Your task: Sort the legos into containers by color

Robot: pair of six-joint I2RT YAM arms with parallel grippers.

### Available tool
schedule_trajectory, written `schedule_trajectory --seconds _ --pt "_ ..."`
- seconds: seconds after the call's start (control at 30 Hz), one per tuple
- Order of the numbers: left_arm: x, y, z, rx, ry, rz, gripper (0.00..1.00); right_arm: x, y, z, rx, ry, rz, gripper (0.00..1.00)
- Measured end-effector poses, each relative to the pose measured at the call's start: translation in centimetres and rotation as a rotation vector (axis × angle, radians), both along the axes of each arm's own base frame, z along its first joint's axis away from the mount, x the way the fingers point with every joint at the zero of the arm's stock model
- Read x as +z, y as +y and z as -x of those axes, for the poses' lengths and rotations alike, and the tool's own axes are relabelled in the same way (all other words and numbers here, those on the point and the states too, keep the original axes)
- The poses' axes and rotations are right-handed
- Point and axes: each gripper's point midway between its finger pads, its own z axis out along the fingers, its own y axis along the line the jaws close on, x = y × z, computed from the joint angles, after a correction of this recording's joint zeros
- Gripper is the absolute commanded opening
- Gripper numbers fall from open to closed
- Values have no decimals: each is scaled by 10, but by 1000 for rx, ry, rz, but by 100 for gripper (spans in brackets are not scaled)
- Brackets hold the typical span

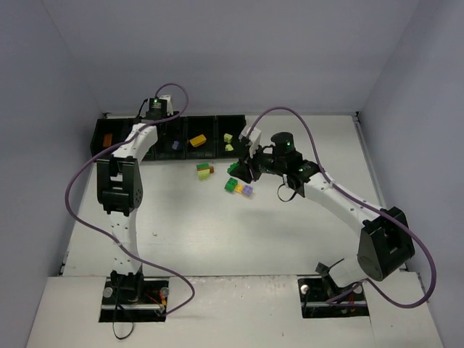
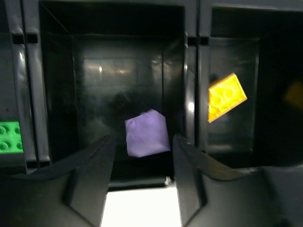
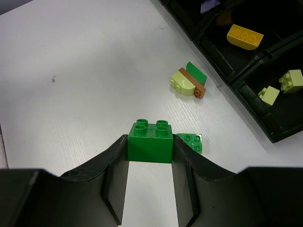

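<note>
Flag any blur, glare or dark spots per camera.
Left wrist: bin interior dark, glare specks on its glossy walls; lilac brick smeared, edges soft. Right wrist: evenly lit, green brick sharp, studs crisp. Top external: flat even light, faint shadows, loose bricks tiny.

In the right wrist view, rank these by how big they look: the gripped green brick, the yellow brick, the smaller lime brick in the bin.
1. green brick, though it is nearest the camera, which enlarges it.
2. yellow brick.
3. smaller lime brick.
</note>
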Motion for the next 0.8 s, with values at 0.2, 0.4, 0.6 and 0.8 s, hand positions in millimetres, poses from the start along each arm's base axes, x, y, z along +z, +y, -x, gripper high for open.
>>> schedule_trajectory --seconds 0.2,0.4,0.6,0.8 --pt "15 5 -7 21 -31 -24 56 1 -2 3 -3 -2 1 0" --pt "54 -4 21 -4 -54 36 56 5 -3 3 4 -24 2 0" --pt "113 -46 89 -113 -68 265 67 19 0 0 30 -72 -1 0" --pt "185 -106 150 -311 -112 480 71 51 9 -2 81 -147 -40 0"
